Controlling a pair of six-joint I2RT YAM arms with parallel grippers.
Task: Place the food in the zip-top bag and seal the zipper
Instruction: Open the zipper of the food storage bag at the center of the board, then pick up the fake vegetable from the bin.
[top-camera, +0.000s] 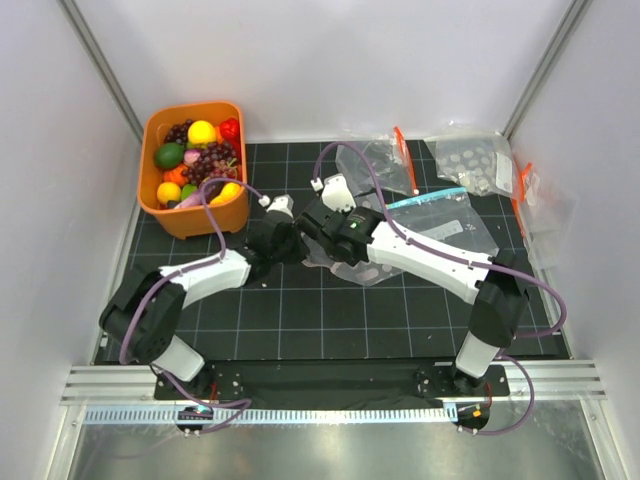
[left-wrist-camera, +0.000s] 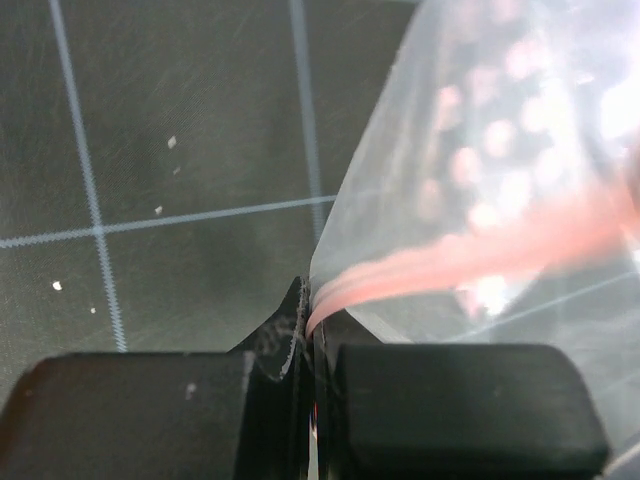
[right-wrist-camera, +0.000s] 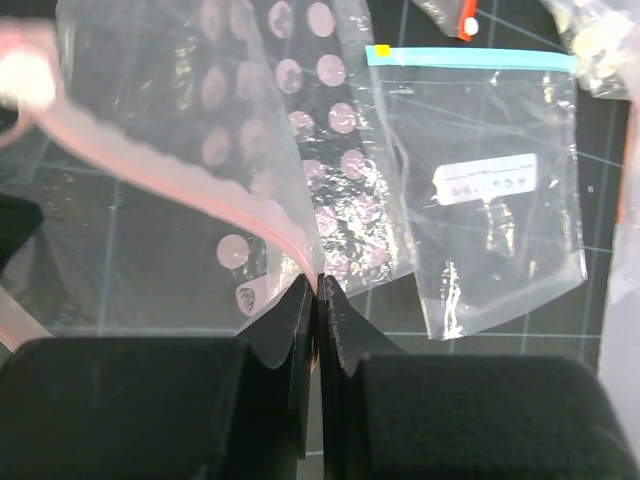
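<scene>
The food (top-camera: 195, 160), glossy toy fruits and vegetables, fills the orange tub (top-camera: 190, 108) at the back left. The zip-top bag (top-camera: 368, 272) is lifted at mid-mat between the two arms. My left gripper (top-camera: 283, 240) is shut on one end of its zipper (left-wrist-camera: 480, 255), a pink strip running up to the right in the left wrist view, where the gripper (left-wrist-camera: 312, 330) also shows. My right gripper (top-camera: 312, 232) is shut on the strip (right-wrist-camera: 180, 180) at the other end; it also shows in the right wrist view (right-wrist-camera: 320, 285). No food shows inside the bag.
A clear bag with a blue strip and white label (top-camera: 450, 215) lies right of the arms, also in the right wrist view (right-wrist-camera: 500, 180). A dotted bag (top-camera: 470, 158) and other clear bags (top-camera: 385, 160) lie at the back right. Pale dots show through the held bag (right-wrist-camera: 300, 125).
</scene>
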